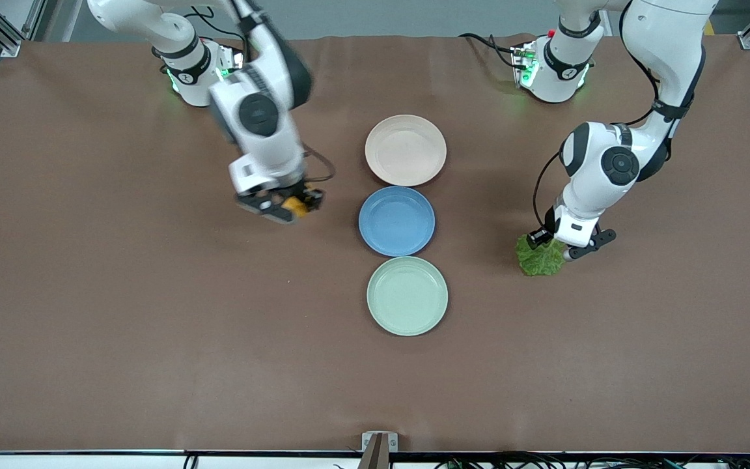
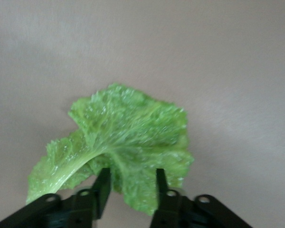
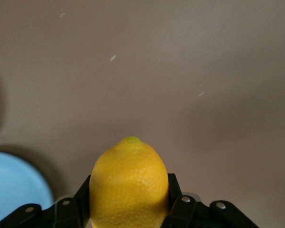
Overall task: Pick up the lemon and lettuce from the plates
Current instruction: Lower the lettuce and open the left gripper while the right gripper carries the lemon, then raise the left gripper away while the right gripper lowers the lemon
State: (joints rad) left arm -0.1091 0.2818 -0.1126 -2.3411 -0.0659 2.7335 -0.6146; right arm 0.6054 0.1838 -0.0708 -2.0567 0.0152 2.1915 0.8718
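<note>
You have three round shallow plates in a row on the brown matte tabletop (image 1: 88,312), and each of them shows a bare dish. The smooth blue plate (image 1: 396,221) sits in the middle. The beige-pink plate (image 1: 405,150) lies just beside it, farther from the front camera, and the pale mint green plate (image 1: 407,296) lies just beside it, nearer to that camera. You can read no label or writing on any plate or on either piece of produce.

Your right gripper (image 1: 282,207) is in the air over the bare tabletop, off the blue plate toward the right arm's end of the table. Its black fingers are clamped on the small oval yellow lemon (image 3: 128,185), whose skin is finely dimpled, with a small greenish nub at its tip. A slice of the blue plate's rim shows in the right wrist view.

Your left gripper (image 1: 560,251) is low over the tabletop, off the blue plate toward the left arm's end. Its fingers are open above the crinkly green lettuce leaf (image 2: 126,142), which has a pale rib and a frilled, glossy surface. You cannot tell whether the leaf touches the tabletop.
</note>
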